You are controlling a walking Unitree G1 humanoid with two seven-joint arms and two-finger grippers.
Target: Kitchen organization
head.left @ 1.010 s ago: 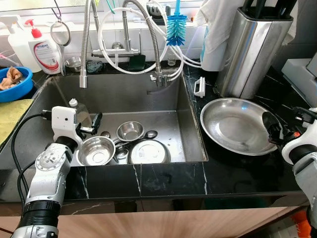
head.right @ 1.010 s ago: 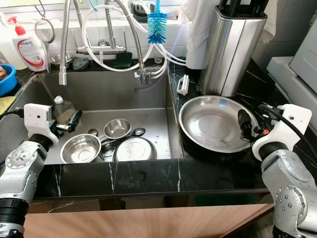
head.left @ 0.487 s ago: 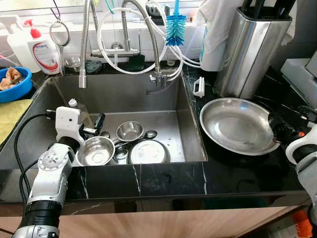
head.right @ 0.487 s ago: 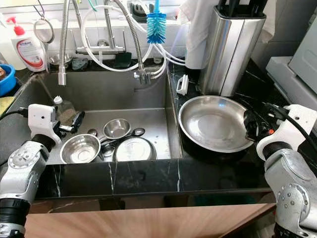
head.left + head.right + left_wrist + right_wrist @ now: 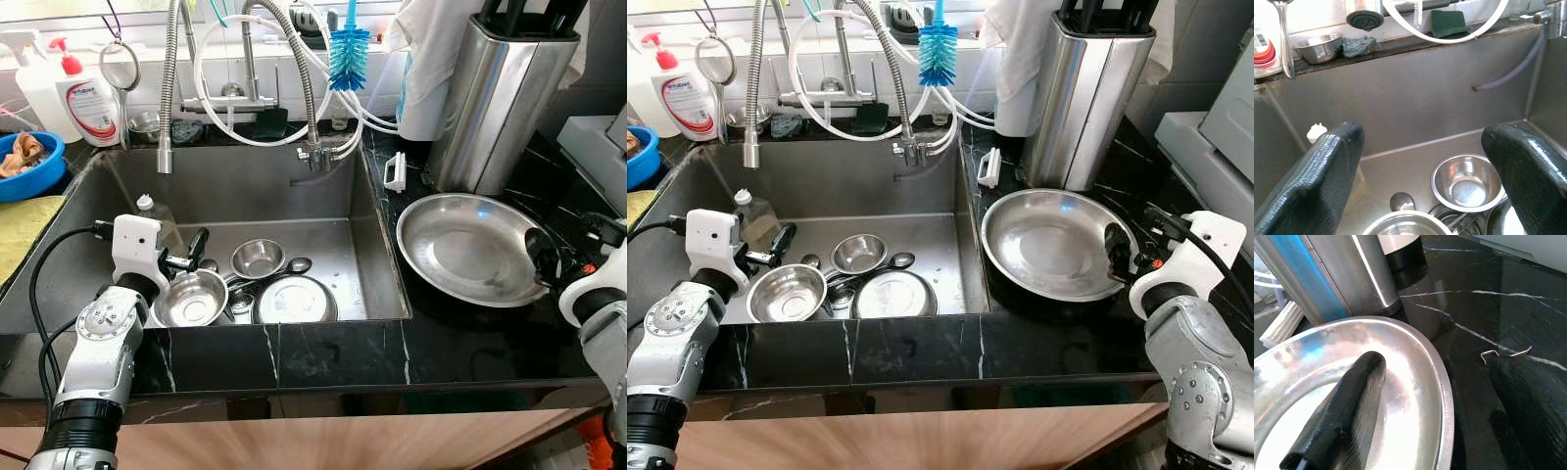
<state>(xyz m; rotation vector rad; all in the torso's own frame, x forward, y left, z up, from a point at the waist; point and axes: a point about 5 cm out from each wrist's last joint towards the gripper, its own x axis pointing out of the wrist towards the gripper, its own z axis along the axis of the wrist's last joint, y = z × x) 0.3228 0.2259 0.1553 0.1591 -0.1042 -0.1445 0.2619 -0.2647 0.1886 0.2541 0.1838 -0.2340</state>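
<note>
Right gripper (image 5: 1444, 401), fingers spread wide, straddles the near right rim of the big round steel plate (image 5: 470, 250) on the black marble counter (image 5: 460, 338): one finger (image 5: 1344, 413) lies over the plate's shallow, shiny inside, the other over the counter. Whether either finger touches the rim cannot be told. The plate holds nothing.

Left gripper (image 5: 1425, 166), also wide open, hangs inside the grey steel sink (image 5: 255, 186), above its left half. The sink holds a larger steel bowl (image 5: 191, 299), a small steel bowl (image 5: 1466, 182), a round flat lid or dish (image 5: 292, 299), spoons and a clear bottle (image 5: 157, 223) with a white cap. A tall brushed-steel holder (image 5: 500, 98) stands behind the plate.
</note>
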